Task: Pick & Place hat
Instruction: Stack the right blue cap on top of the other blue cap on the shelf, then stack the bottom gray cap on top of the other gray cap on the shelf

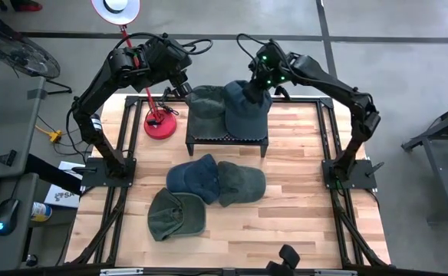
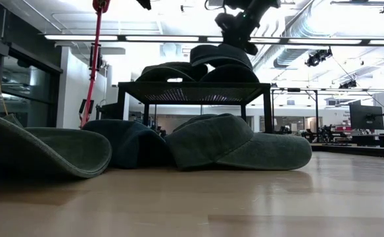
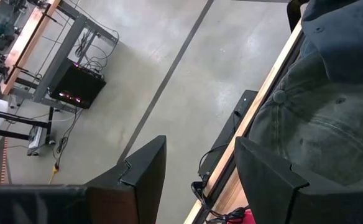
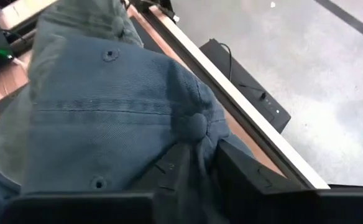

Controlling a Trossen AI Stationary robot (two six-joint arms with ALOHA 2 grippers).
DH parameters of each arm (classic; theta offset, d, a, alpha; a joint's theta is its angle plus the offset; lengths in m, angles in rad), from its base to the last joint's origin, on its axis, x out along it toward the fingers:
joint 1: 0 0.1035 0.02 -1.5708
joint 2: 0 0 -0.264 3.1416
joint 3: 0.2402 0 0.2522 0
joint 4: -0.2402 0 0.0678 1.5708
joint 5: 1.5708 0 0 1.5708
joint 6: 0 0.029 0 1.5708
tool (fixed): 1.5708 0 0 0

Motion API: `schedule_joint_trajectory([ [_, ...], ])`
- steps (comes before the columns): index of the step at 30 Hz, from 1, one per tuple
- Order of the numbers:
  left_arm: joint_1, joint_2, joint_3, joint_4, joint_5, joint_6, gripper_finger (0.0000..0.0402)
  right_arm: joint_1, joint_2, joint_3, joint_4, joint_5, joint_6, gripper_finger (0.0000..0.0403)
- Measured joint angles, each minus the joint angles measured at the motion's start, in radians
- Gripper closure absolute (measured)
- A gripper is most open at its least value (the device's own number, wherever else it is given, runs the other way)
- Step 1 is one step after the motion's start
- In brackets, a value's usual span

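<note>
- The blue hat [image 1: 247, 110] is sitting on the black rack [image 1: 228, 140] at the far side of the wooden counter [image 1: 301, 199], partly overlapping a green hat [image 1: 205, 107].
- The right tool [image 4: 197, 158] is pinching the blue hat's crown fabric near the button, its fingers slightly parted.
- The left tool [image 3: 197, 171] is hovering open beyond the counter's far edge, over grey floor.
- The overhead view is showing three more hats [image 1: 209, 184] and a red lamp base [image 1: 160, 124].
</note>
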Motion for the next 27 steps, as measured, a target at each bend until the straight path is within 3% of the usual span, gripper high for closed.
schedule_joint_trajectory([
  [10, 0.0, 0.0, 0.0, 0.0, 0.0, 0.0, 0.0215, -0.006, -0.107, 0.0, -0.001, -0.013, -0.039, 0.0211],
  [15, 0.0, 0.0, 0.0, -0.005, 0.006, -0.006, 0.0215, -0.005, -0.175, 0.0, -0.014, -0.017, -0.062, 0.0174],
  [24, 0.0, 0.0, 0.0, -0.144, 0.21, -0.16, 0.0215, 0.007, -0.337, 0.0, -0.112, -0.106, -0.097, 0.0167],
  [27, -0.01, -0.012, -0.021, -0.135, 0.347, -0.242, 0.0215, 0.025, -0.39, 0.0, -0.161, -0.106, -0.124, 0.0167],
])
